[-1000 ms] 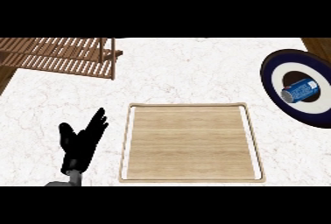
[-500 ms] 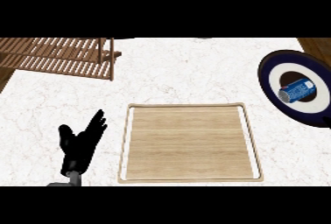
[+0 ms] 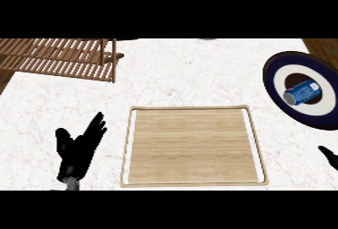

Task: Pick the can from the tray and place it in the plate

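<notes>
Can (image 3: 302,91) lies on its side in the plate (image 3: 277,71), blue with a white label, on the dark brown centre, tilted diagonally. Plate is dark blue at the rim, cut off by the right edge of view, far up and right of the left hand (image 3: 78,150) and up and a bit left of the right hand (image 3: 329,156). Left hand rests open on the counter (image 3: 178,71), fingers spread and straight, pointing up and slightly right, thumb out to the left, holding nothing. Tray (image 3: 192,145) sits just right of the left hand, not touching it, light wood with a raised pale rim, nothing in it. Right hand shows only as a dark tip at the right edge, right of the tray; cannot tell its finger state. Wooden slatted rack (image 3: 59,56) is up and slightly left of the left hand, well apart, at the counter's far left corner.
</notes>
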Available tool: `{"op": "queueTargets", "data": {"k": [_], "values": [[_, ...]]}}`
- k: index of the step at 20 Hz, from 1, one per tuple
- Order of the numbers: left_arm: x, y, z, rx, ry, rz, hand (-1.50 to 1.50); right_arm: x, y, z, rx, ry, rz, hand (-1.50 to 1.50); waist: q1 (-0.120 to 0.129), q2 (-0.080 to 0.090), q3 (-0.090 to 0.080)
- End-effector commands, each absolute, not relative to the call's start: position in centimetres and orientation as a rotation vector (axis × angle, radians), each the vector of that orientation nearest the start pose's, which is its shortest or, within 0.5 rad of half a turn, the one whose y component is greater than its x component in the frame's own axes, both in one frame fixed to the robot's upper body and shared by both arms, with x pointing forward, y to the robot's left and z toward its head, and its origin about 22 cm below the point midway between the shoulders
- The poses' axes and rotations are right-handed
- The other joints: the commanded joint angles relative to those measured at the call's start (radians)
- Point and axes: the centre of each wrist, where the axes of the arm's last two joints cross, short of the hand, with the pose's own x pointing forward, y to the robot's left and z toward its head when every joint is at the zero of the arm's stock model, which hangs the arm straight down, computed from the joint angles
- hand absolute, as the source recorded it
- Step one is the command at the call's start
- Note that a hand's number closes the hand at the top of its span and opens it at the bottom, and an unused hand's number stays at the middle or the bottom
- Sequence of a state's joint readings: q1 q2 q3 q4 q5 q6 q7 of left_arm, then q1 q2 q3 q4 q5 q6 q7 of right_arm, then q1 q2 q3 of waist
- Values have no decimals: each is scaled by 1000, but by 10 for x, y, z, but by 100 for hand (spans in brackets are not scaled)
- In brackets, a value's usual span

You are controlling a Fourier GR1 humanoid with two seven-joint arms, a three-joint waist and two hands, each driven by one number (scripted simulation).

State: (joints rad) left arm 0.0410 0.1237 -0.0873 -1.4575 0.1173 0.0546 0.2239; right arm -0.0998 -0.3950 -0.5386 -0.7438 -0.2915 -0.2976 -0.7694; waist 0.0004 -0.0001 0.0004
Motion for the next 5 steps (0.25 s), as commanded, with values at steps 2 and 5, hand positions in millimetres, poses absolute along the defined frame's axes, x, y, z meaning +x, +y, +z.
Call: {"op": "queueTargets", "data": {"k": [2,5], "values": [[214,247,-38,4,-1179,-23,0,166,-429,-94,-984,-1584,-472,-150,-2,-1,-1],[234,254,-34,21,-1185,1,0,161,-431,-92,-1008,-1575,-481,-150,-2,0,-1]]}}
